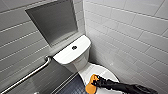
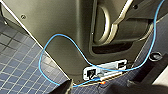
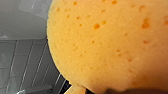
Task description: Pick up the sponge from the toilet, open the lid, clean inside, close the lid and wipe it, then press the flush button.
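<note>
Right gripper (image 1: 97,81): closed on the sponge (image 1: 90,88), which sticks out past the black fingers. The right wrist view has the orange pad pressed up close to the lens.
Sponge position: at the side edge of the lid (image 1: 103,72) that faces the floor (image 1: 71,87), about midway along it. Cannot tell whether it touches the lid or sits just above it.
Lid: looks down, white and glossy, with no bowl opening visible.
Step (judged): sponge in hand, lid not yet opened.
Tank (image 1: 67,55): beyond the lid, in the corner of the tiled walls.
Flush button (image 1: 74,47): middle of the tank top, well apart from the gripper.
Grab bar (image 1: 30,75): on the grey wall beside the tank, clear of the arm.
Niche (image 1: 53,21): recessed in the wall above the tank.
Risk 1: the grip seems to take one part of a soft pad. Pushing against the lid could squeeze it out, and from this edge it would fall to the floor.
Risk 2: lifting the lid with the fingers already full leaves little to hook its rim. A glossy rim could slip and the lid drop back.
Risk 3: the sponge blocks the wrist camera, so fine placement depends on the head view.
Risk 4: a raised lid swings toward the tank, so an arm above it could be caught.
</note>
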You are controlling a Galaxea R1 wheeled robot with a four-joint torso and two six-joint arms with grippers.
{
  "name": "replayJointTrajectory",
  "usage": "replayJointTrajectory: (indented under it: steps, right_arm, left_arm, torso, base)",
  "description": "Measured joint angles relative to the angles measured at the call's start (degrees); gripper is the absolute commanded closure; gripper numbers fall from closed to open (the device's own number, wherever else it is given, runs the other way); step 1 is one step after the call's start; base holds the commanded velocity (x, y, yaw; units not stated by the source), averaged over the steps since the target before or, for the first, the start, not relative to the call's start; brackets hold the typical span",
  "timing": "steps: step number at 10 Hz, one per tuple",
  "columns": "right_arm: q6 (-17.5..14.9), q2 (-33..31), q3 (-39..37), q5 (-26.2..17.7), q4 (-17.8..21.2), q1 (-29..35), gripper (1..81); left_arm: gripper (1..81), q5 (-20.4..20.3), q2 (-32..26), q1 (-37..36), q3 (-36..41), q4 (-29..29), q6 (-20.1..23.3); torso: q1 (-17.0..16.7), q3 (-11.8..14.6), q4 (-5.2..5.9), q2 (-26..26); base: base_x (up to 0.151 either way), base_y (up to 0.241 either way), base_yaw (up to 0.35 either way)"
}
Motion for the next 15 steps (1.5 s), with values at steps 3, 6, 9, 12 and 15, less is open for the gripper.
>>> replayJointTrajectory:
  steps: [3,6,9,12,15]
  right_arm:
    - [0.46,1.43,-6.1,9.58,-0.3,-3.91,81.1]
    - [0.71,-2.32,-2.47,11.26,-0.33,-5.14,81.1]
    - [0.84,-12.18,9.87,9.95,-0.35,-7.5,81.1]
    - [1.04,-25.33,19.88,10.17,-0.3,-10.17,81.1]
    - [1.05,-34.97,25.53,10.85,0.0,-13.91,81.1]
  left_arm:
    - [1.0,0.0,-0.01,0.09,-0.01,0.0,0.02]
    - [1.0,0.04,0.0,0.28,-0.01,0.0,0.0]
    - [1.0,0.0,0.0,0.24,-0.01,0.0,0.0]
    - [1.0,0.02,0.0,0.24,-0.01,0.02,0.0]
    - [1.0,0.02,0.0,0.26,-0.01,0.04,0.0]
  torso:
    - [0.0,0.02,0.0,0.0]
    - [0.0,0.02,0.0,0.0]
    - [0.0,0.02,0.0,0.0]
    - [0.0,0.02,0.0,0.0]
    - [0.0,0.02,0.0,0.0]
  base:
    - [0.0,0.0,0.0]
    - [0.0,0.0,0.0]
    - [0.0,0.0,0.0]
    - [0.0,0.0,0.0]
    - [0.0,0.0,0.0]
